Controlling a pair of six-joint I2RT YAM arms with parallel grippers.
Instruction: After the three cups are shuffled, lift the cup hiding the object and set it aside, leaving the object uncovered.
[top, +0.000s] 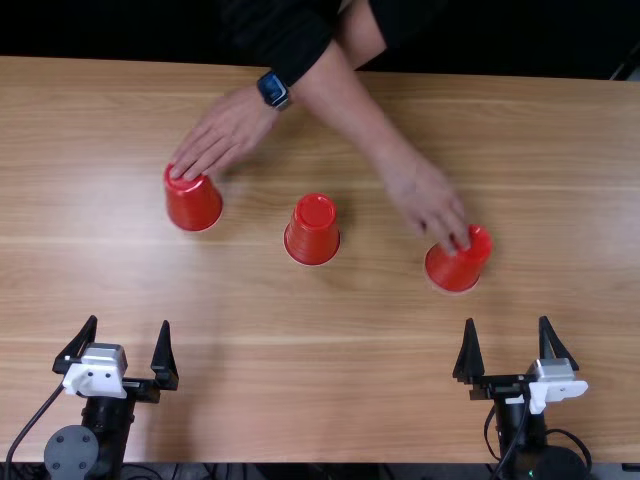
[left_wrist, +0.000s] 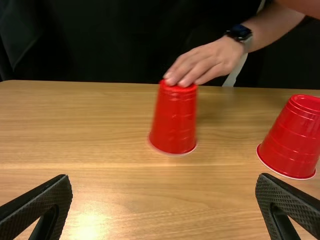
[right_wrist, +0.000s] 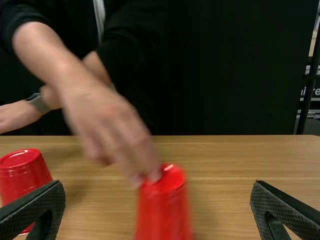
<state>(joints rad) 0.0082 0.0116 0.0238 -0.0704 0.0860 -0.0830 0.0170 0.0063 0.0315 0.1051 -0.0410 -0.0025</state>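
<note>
Three red cups stand upside down on the wooden table (top: 560, 150). A person's crossed arms reach from the far side. One hand (top: 222, 130) rests on the left cup (top: 192, 200) (left_wrist: 173, 119). The other hand (top: 430, 200) holds the top of the right cup (top: 458, 260) (right_wrist: 163, 207). Between them the middle cup (top: 313, 230) (left_wrist: 293, 136) (right_wrist: 20, 175) stands untouched. My left gripper (top: 118, 347) is open near the front left edge. Near the front right edge my right gripper (top: 506, 348) is open too. No hidden object shows.
The person's dark sleeves cross the table's far edge. Bare wood lies between the cups and both grippers.
</note>
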